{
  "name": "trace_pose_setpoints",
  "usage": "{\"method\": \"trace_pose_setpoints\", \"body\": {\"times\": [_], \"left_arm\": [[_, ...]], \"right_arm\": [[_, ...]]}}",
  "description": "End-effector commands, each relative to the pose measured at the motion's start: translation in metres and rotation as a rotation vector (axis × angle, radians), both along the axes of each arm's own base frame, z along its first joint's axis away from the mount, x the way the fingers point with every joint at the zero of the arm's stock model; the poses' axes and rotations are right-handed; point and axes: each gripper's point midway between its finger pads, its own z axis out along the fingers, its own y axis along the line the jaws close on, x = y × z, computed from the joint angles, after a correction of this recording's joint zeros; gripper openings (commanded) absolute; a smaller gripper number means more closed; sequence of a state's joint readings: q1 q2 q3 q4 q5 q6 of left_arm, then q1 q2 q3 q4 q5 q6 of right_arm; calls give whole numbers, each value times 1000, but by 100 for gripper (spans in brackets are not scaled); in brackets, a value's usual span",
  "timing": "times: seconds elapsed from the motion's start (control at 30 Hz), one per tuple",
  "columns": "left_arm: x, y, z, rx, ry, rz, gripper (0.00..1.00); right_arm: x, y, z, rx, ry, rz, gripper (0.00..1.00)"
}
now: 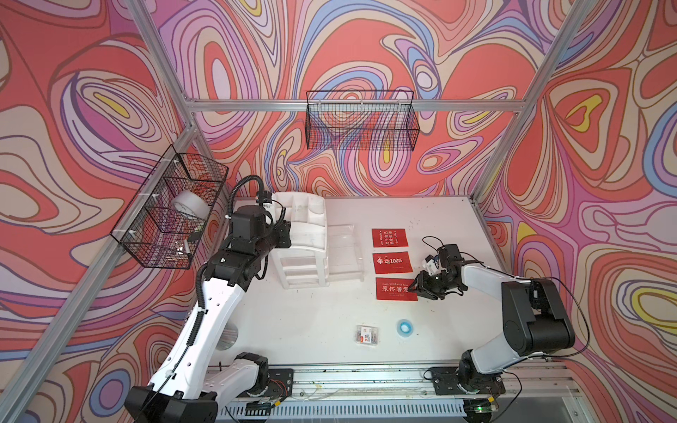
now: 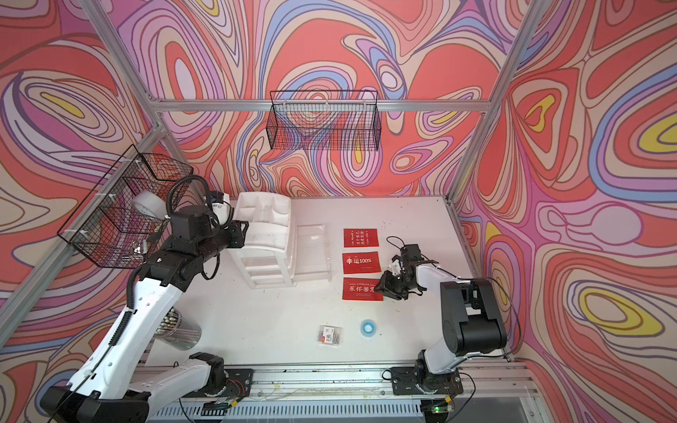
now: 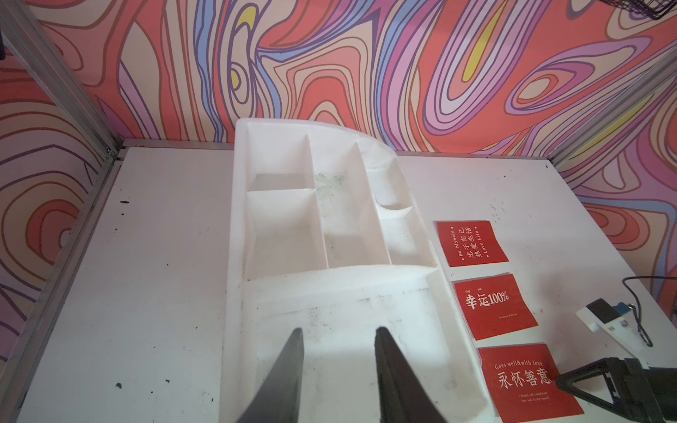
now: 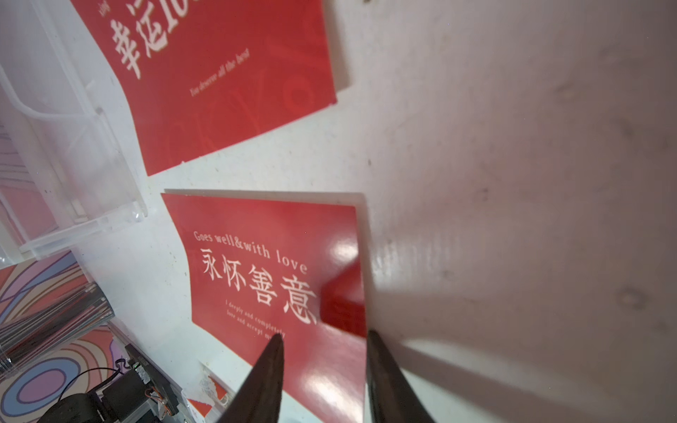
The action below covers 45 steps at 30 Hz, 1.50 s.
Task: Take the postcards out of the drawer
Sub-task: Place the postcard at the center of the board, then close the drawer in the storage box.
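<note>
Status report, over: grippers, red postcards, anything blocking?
Left gripper open over white plastic organiser. Right gripper open over nearest red postcard's edge. Three red rectangular postcards flat on white table, outside clear drawer. Nothing obstructing.

On your white tabletop, a small blue ring lies near a clear red-labelled packet; a black wire basket hangs behind.
</note>
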<state>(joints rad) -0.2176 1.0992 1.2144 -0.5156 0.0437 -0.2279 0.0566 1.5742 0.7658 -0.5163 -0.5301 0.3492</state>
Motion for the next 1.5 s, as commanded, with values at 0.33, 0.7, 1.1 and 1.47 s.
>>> {"method": "trace_pose_setpoints", "body": {"times": [0.33, 0.7, 1.1, 1.47], "left_arm": [[-3, 15, 0, 45, 42, 47, 35], [2, 34, -12, 59, 129, 88, 34], [6, 36, -31, 54, 241, 103, 30], [2, 43, -27, 69, 227, 140, 32]], "right_arm": [[19, -22, 12, -135, -65, -42, 45], [48, -13, 67, -71, -228, -47, 38], [84, 8, 99, 65, -336, -39, 23], [103, 38, 89, 106, -334, 18, 22]]}}
